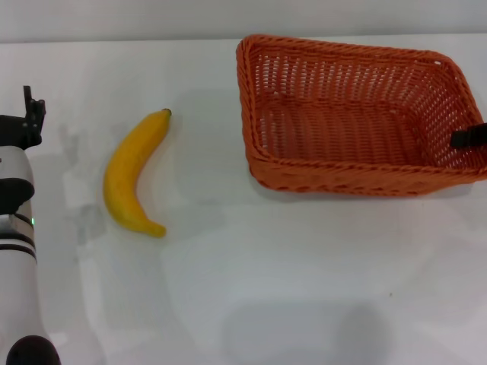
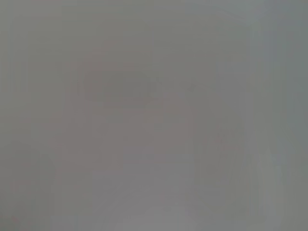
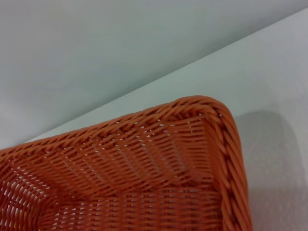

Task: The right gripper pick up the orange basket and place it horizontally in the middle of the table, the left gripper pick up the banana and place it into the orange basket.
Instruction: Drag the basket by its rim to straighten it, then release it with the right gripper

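Note:
The orange basket (image 1: 358, 114) stands on the white table (image 1: 304, 266) at the back right, its long side running left to right. The right wrist view shows one corner of the basket (image 3: 144, 178) from close above. Only a thin black tip of my right gripper (image 1: 468, 137) shows, at the basket's right wall near the rim. The yellow banana (image 1: 133, 173) lies on the table left of the basket, stem end pointing away from me. My left gripper (image 1: 30, 115) hovers at the far left edge, apart from the banana. The left wrist view shows only a plain grey surface.
The table's far edge (image 1: 114, 39) runs just behind the basket, and a pale wall lies beyond it. Bare table surface stretches between the banana and the basket and across the front.

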`<state>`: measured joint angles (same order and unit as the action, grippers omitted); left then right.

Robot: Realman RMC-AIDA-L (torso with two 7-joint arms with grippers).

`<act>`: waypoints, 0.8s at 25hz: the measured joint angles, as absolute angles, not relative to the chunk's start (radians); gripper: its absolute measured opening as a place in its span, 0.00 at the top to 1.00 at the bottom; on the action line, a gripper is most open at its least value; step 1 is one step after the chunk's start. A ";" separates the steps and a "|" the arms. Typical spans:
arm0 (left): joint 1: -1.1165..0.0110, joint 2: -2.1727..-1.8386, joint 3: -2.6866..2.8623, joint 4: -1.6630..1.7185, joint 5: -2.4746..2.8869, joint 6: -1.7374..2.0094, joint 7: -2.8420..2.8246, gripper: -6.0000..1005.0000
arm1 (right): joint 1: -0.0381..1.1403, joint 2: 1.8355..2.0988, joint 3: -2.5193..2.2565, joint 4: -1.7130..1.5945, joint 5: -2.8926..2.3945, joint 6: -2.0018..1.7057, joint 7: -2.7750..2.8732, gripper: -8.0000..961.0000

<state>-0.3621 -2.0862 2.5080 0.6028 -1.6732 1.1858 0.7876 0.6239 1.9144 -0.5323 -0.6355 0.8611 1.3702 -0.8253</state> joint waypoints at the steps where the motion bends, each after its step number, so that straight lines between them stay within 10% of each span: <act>1: -0.362 -2.086 2.508 0.603 -1.673 1.186 0.788 0.12 | 0.624 1.915 -0.532 -0.636 0.864 1.369 -0.826 0.80; 20: -0.365 -2.086 2.506 0.589 -1.676 1.186 0.784 0.12 | 0.617 1.938 -0.534 -0.710 0.873 1.387 -0.808 0.79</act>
